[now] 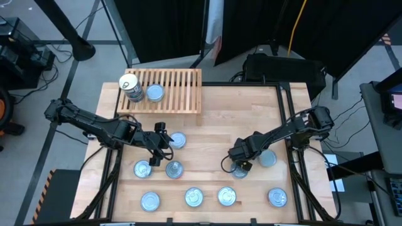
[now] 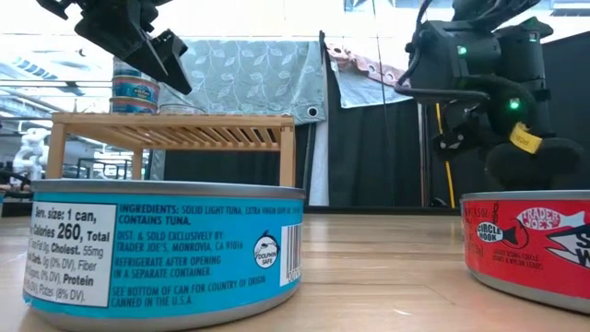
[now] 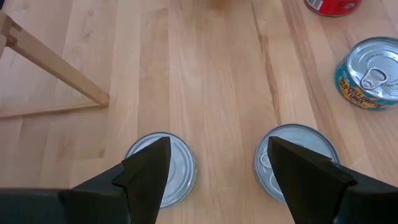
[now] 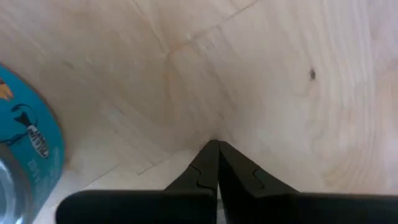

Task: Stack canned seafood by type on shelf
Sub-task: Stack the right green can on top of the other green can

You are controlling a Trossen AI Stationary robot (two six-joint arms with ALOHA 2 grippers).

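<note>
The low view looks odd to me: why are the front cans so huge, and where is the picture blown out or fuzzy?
Low view: the blue can and red can sit right at the lens, so they loom; the windows behind the rack glare white. Right wrist view: the blue can at its edge is blurred.
</note>
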